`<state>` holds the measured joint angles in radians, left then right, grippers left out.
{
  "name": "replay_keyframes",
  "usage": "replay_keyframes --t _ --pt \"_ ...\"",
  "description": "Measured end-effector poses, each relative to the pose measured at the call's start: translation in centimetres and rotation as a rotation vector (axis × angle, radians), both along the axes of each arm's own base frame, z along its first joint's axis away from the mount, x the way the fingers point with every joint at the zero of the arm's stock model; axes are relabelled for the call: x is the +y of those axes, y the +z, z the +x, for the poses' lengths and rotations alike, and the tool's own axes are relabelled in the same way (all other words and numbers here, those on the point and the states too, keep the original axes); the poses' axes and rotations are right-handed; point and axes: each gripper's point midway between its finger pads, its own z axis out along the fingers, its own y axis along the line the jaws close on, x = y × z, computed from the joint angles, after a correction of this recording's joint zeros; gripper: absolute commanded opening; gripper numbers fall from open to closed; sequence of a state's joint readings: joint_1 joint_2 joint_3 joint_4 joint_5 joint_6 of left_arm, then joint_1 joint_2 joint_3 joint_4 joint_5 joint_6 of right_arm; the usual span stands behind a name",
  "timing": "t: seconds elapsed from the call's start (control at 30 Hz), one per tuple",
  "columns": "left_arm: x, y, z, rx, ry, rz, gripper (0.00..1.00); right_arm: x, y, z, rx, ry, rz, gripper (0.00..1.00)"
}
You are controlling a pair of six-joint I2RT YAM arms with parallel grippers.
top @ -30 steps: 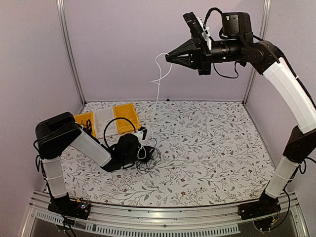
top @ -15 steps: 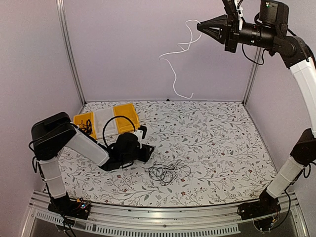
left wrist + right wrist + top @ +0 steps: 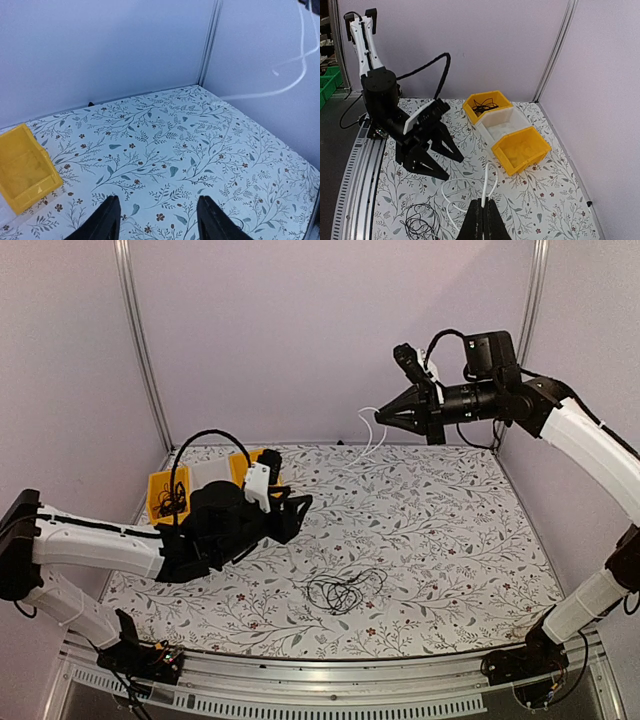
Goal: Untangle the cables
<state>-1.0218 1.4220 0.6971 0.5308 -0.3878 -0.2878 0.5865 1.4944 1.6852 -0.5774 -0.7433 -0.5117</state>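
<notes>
Lavender walls are enclosing a floral-patterned table [image 3: 450, 530] in the top view, where two arms are reaching in. One loose tangle of black cables [image 3: 345, 592] is lying on the table near the front, apart from both grippers. The left gripper [image 3: 296, 510] is hovering with its jaws spread and nothing between them. The right gripper [image 3: 385, 418] is raised near the back wall, its jaws pinching one white cable [image 3: 372, 435] that is dangling below the tips. Three bins are sitting in a row at the back left: a yellow bin [image 3: 160, 490] with a small bundle of black wires [image 3: 172, 502] in it, a white bin [image 3: 207, 476], and a second yellow bin [image 3: 240, 462].

From the left wrist, the two parted fingers [image 3: 107, 222] are framing bare table [image 3: 165, 145]; one yellow bin [image 3: 25, 170] is showing at the left edge, and the white cable [image 3: 290, 85] is curving across the upper right.

From the right wrist, the closed fingers [image 3: 475, 222] are clamping the white cable [image 3: 487, 187], which is looping down toward the table. All three bins are showing, and the black tangle [image 3: 420, 222] is lying at the lower left, below the left gripper [image 3: 449, 164].
</notes>
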Motion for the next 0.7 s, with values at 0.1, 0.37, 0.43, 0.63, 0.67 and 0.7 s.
replay_keyframes --t 0.1,0.37,0.43,0.63,0.67,0.7 --pt "0.7 3.5 -1.5 -0.077 -0.009 -0.020 0.54 0.3 -4.3 0.1 0.083 0.013 -0.040 0.00" --pt "0.1 8.1 -5.5 -0.239 -0.141 -0.018 0.61 1.1 -8.1 -0.3 0.197 0.053 -0.026 0.00" --pt "-0.3 7.9 -5.6 -0.242 -0.165 -0.003 0.62 1.3 -8.1 -0.5 0.205 0.079 -0.013 0.00" --pt "-2.2 8.8 -5.3 -0.241 -0.232 0.000 0.59 2.0 -8.9 -1.6 0.252 0.169 0.000 0.01" --pt "-2.6 9.1 -5.2 -0.243 -0.243 -0.003 0.59 2.1 -9.3 -1.9 0.262 0.184 -0.002 0.01" --pt "-2.9 9.2 -5.1 -0.245 -0.253 -0.005 0.57 2.2 -9.5 -2.2 0.270 0.198 -0.004 0.01"
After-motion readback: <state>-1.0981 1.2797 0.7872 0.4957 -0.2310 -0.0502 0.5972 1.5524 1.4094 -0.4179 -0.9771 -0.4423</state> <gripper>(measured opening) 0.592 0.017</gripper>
